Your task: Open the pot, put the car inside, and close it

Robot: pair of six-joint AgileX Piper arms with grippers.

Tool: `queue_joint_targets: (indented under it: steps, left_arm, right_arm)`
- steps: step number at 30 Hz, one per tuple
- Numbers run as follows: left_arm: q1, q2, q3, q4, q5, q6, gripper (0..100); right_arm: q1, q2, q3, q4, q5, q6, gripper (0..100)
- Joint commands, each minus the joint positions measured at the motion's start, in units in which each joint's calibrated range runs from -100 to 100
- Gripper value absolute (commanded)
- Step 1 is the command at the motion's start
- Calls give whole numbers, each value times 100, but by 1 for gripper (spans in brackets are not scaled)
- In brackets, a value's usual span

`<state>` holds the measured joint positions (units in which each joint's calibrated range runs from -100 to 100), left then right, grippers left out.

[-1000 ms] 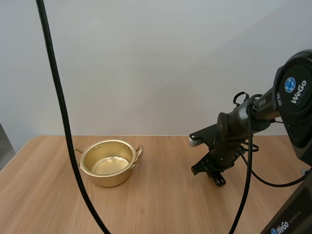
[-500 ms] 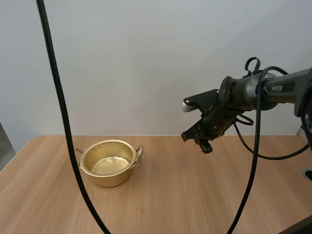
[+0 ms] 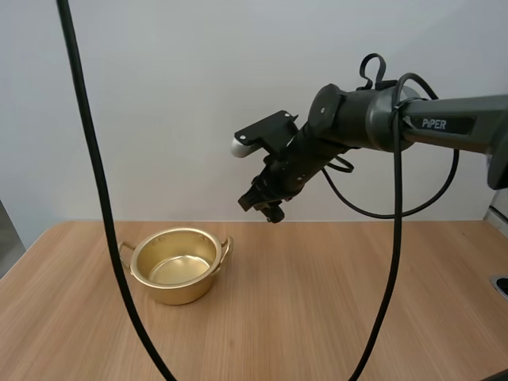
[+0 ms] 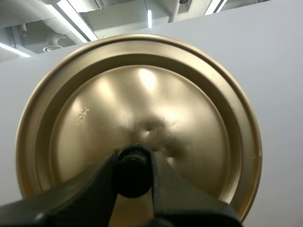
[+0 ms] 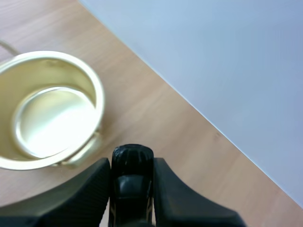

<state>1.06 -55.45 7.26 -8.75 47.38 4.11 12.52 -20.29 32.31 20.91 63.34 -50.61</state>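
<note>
Pinches the small black car (image 5: 132, 175) between the fingers of the right gripper (image 3: 270, 205), narrowed onto its sides, high above the tabletop (image 3: 333, 317) and to the right of the gold pot (image 3: 176, 263). Leaves the pot open on the left of the tabletop, shiny and bare inside, ready to take the car. Clamps the black knob (image 4: 134, 177) of the gold lid (image 4: 142, 94) in the fingers of the left gripper (image 4: 134, 161), with the lid raised against a pale wall, probably to free the pot's mouth until the car is in. Holds the car well above the rim, most likely to come over the pot without clipping it.

Gives, from the high view, the arm's height and its gap to the pot. Gives, from the right wrist view, the pinch on the car, with the pot's handle close beside it. Gives, from the left wrist view, the lid's top face and the hold on its knob.
</note>
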Motion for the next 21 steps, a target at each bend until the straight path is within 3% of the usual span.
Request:
queue_joint_targets:
  steps: [1, 8, 21]
  left_arm:
    - [1, -27, -6, 0, 0, 5, 0]
    - [1, -165, -48, -15, -55, 5, 0]
    - [1, -281, -174, -29, 53, 5, 0]
  right_arm:
    - [394, 39, -1, 14, -89, -86, 0]
    - [1022, 402, -5, -43, -748, -216, 0]
    - [1471, 1049, -5, -107, -1849, -348, 0]
